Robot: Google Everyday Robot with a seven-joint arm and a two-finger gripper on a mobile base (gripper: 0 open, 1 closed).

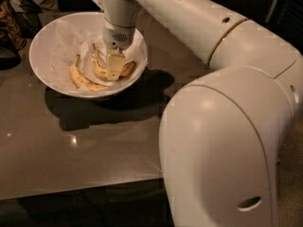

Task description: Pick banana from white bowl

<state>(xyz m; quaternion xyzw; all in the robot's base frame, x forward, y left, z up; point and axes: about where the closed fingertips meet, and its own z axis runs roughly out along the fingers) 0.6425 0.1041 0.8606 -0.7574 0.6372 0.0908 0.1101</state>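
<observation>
The white bowl stands on the dark table at the upper left and is lined with crinkled white paper. Two bananas lie in it. The plump curved banana with brown speckles lies at the right of the bowl's bottom. My gripper reaches straight down into the bowl and sits on the middle of this banana, hiding its centre. A slimmer, paler banana lies to the left of it, apart from the gripper.
The bowl sits on a dark brown table whose front edge runs along the bottom. My arm's large white body fills the right side. Dark cluttered objects stand at the far left, behind the bowl.
</observation>
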